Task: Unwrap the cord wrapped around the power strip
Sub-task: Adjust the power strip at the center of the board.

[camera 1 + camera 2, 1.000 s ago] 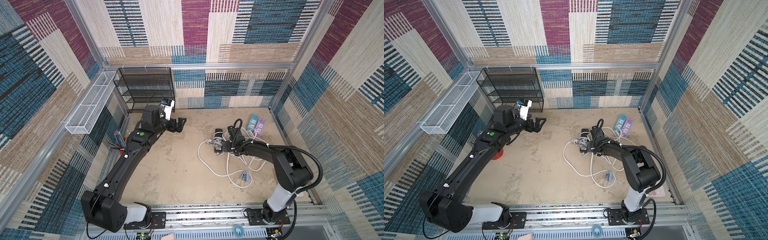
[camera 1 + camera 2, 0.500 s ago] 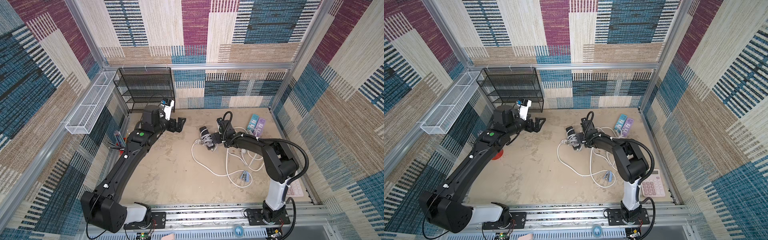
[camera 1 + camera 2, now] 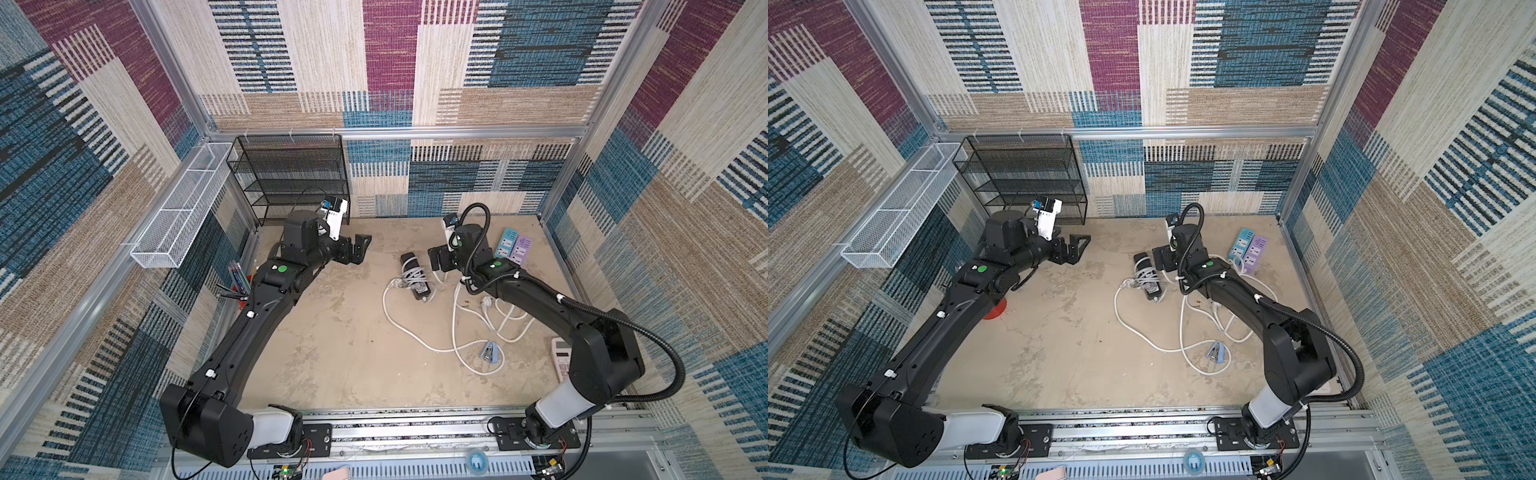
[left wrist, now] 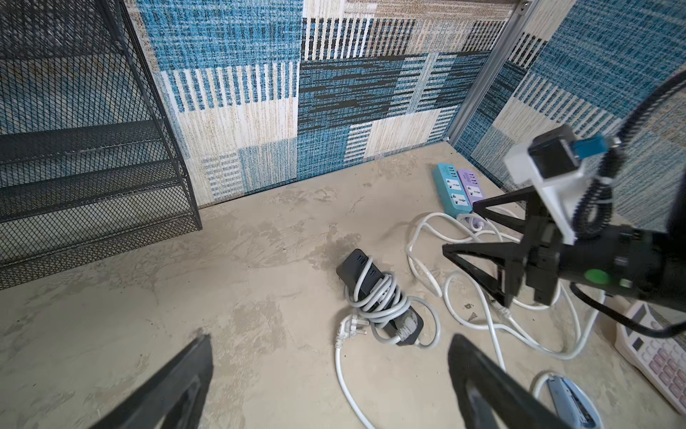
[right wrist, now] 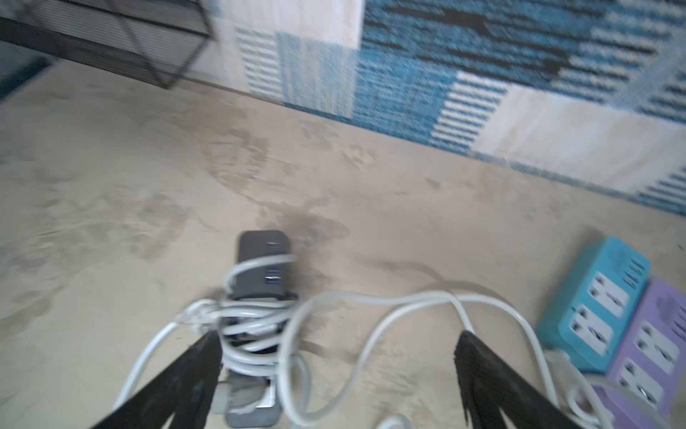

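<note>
Looking across beige worktop, patterned walls around. Finding power strip lying toward back edge, right of middle, cord wrapping it several turns. Holding right gripper agape just beside it, left gripper agape well apart. Judging unwrapping barely started.

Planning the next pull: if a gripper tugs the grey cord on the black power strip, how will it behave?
The grey cord is probably floppy: its loops sag unevenly. The black power strip lies loose, so it would likely drag along. The plug may snag in the coils.
</note>
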